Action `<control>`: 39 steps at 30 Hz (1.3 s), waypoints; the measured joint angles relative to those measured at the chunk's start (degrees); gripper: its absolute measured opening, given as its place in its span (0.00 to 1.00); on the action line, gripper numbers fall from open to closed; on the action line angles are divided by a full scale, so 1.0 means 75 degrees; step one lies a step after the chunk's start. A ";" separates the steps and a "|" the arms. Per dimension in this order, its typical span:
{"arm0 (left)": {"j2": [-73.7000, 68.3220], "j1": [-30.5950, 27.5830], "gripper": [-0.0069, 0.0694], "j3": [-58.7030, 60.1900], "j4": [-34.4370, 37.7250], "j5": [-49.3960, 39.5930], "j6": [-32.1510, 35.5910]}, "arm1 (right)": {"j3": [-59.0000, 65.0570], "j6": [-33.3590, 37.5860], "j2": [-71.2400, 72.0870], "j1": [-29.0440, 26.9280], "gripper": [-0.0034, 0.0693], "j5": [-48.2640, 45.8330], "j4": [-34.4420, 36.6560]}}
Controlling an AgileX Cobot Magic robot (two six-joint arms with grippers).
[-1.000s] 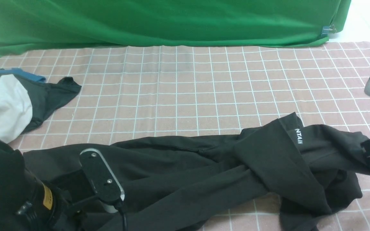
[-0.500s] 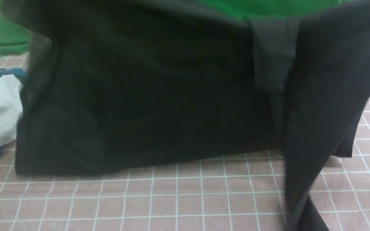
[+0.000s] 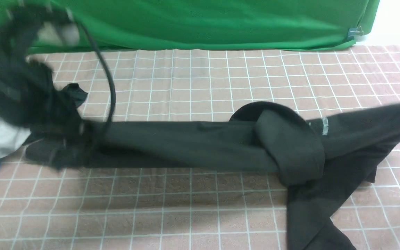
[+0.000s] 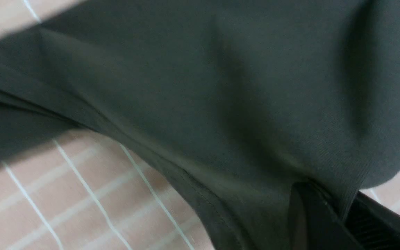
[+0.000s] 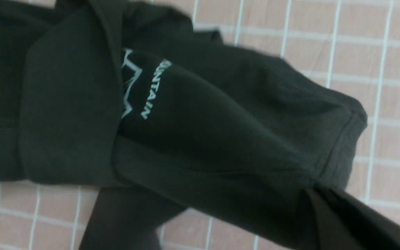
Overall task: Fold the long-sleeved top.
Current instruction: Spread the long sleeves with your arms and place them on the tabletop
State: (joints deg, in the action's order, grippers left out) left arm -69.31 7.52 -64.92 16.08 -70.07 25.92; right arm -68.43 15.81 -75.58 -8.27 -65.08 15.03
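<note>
Across the top of the frame, a green cloth backdrop (image 3: pixel 203 21), draped in soft folds, lower hem lying on the table covering. At its lower right corner, a small clip (image 3: pixel 355 32), blue and metal. Beyond that, in the upper right corner, a plain white surface (image 3: pixel 399 17), wall or floor unclear. Below, filling the rest of the frame, a dusty-pink tablecloth (image 3: pixel 200 80) with a thin white grid, lightly creased. Even, diffuse light; a soft shadow band (image 3: pixel 172 199) across the lower middle.

Motion-blurred left arm (image 3: pixel 12 86), long-sleeved top (image 3: pixel 193 146) cut off at front view's right and bottom edges
</note>
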 joint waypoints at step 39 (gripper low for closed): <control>0.1471 0.0317 0.14 0.3903 -0.0551 0.3859 0.0052 | 0.1528 -0.0027 -0.1685 0.0136 0.09 0.5025 -0.0418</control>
State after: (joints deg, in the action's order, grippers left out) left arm -58.28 9.90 -35.64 11.95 -41.12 26.31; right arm -56.97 15.61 -88.22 -7.25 -27.39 11.90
